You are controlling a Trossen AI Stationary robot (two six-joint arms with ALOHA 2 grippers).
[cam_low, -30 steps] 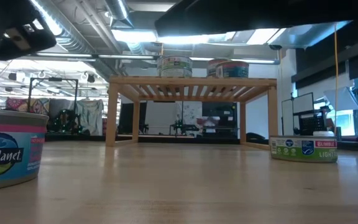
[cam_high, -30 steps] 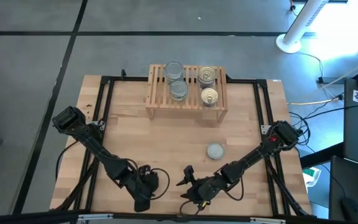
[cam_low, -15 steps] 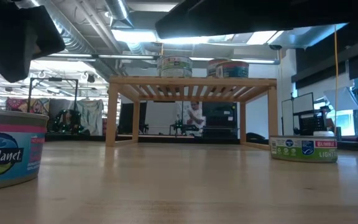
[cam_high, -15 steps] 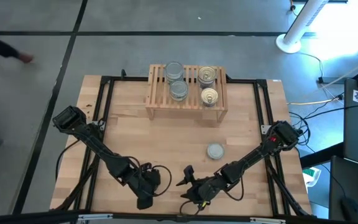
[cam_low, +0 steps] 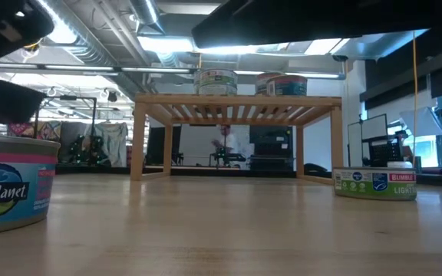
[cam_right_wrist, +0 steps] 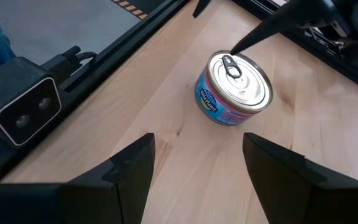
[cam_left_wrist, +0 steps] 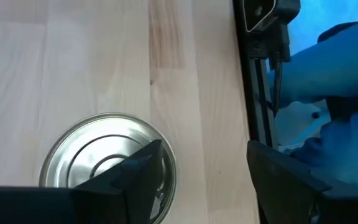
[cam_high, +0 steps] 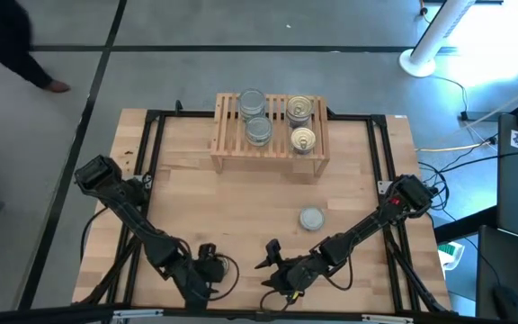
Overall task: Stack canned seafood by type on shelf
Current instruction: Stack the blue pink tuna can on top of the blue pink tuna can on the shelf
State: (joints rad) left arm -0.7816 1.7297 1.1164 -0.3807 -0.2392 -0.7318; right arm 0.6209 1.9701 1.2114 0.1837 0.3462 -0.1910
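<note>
**Meanwhile, one tin sits loose at the near edge, both grippers released**

Near the front edge of the table (cam_high: pixel 349 180), the left gripper (cam_high: pixel 207 273) hangs low with its fingers (cam_left_wrist: pixel 145 165) spread apart, gripping nothing. Its wrist view looks down on a tin (cam_right_wrist: pixel 235 88) with a ringed silver lid; that tin stands upright on the wood just beside the spread fingers, one of which overlaps its rim in that view.

The right gripper (cam_high: pixel 271 263) rests close by, also near the front edge, its fingers parted and empty, pointing toward the same tin.

The shelf (cam_high: pixel 270 155) stands at the far side of the table. On its slatted top, silver-topped tins (cam_high: pixel 255 118) occupy the left half and gold-topped tins (cam_high: pixel 300 123) the right half. Another silver-topped tin (cam_high: pixel 311 218) lies alone on the bare table, between the shelf and the right arm, well apart from both grippers.

A person (cam_low: pixel 224 142) shows in the room beyond the shelf.
</note>
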